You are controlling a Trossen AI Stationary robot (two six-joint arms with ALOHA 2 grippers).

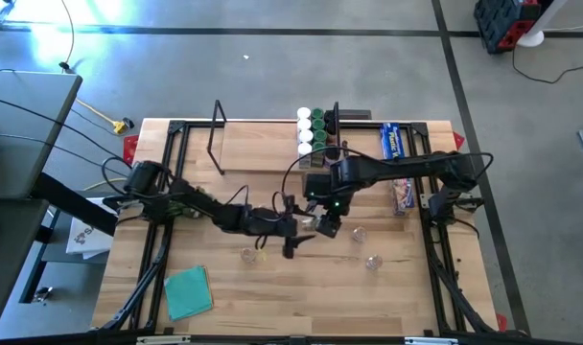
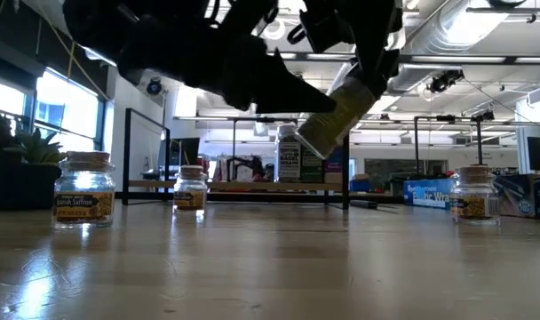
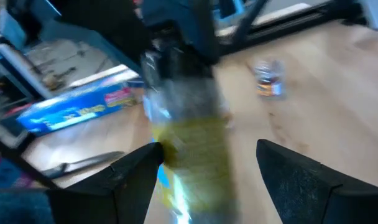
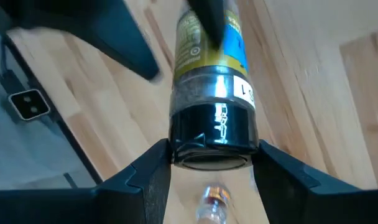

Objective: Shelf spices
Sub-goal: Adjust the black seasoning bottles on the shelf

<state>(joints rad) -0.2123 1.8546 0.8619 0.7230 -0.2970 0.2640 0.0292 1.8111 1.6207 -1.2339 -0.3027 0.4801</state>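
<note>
You are holding a yellow-labelled spice jar (image 4: 211, 81) tilted in mid-air, the right claw (image 4: 214, 158) clamping its dark lid while the left claw (image 3: 207, 165) is straddling it spread, with several jars (image 1: 312, 132) already shelved on the shelf (image 1: 263, 149) and four jars (image 2: 84, 188) waiting on the tabletop (image 1: 301, 287).
</note>
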